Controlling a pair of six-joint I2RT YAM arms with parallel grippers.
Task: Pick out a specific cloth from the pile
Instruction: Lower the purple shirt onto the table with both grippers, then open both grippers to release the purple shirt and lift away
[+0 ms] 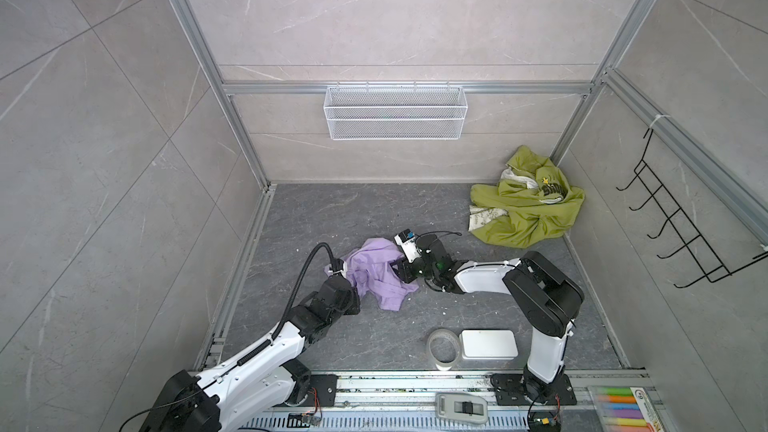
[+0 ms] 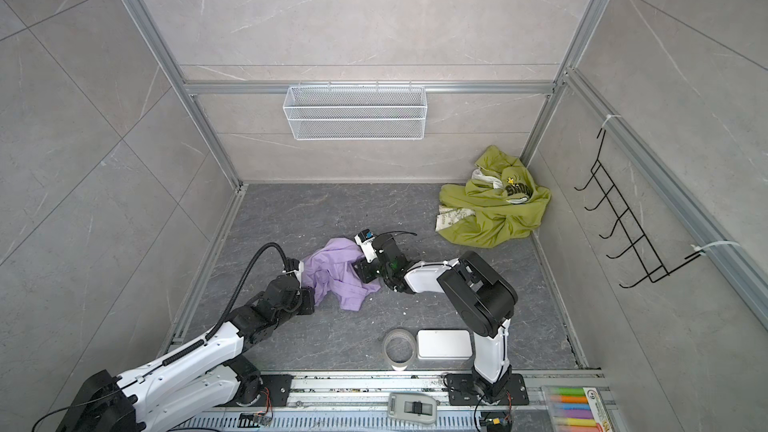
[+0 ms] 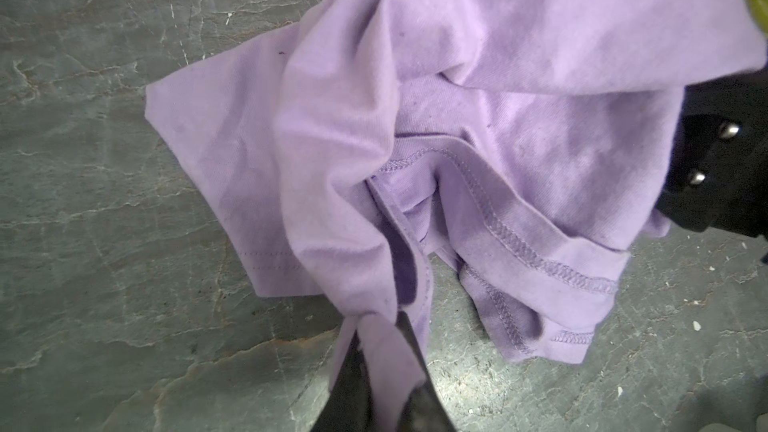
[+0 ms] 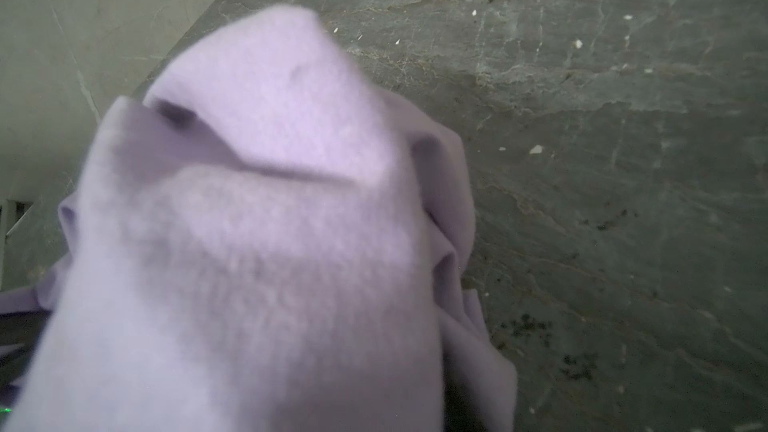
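Cloth [image 1: 374, 276]: lavender and crumpled. It lies on the dark floor [image 1: 332, 209], left of centre in both top views [image 2: 332, 274], between my two grippers. It is well apart from the pile [image 1: 525, 205]. The pile sits in the far right corner against the walls and shows only olive-green fabric with white printed patches.

Left gripper [image 3: 384, 371]: at the near-left edge of the cloth. The left wrist view shows my two dark fingers [image 3: 422, 401] with a twisted strand of lavender fabric running between them. They are pinched on that strand. Beyond them the cloth [image 3: 498, 97] spreads over the floor in folds, with stitched hems showing and one flap lying flat.

Right gripper [image 1: 400, 270]: at the right edge of the cloth, pointing toward my left gripper, with fabric draped over its tip. The right wrist view is mostly filled by blurred lavender cloth [image 4: 249, 243] close to the lens. My fingers there are hidden, so I cannot tell whether they are apart or clamped. The left wrist view catches this gripper only as a black body with two screw heads, touching the cloth, its jaws covered.

Other items: a tape roll [image 1: 444, 347] and a white box [image 1: 488, 343] lie side by side on the near floor, beside my right arm's base and well apart from the cloth. A white wire basket [image 1: 395, 112] hangs on the back wall. A black hook rack [image 1: 681, 226] hangs on the right wall.
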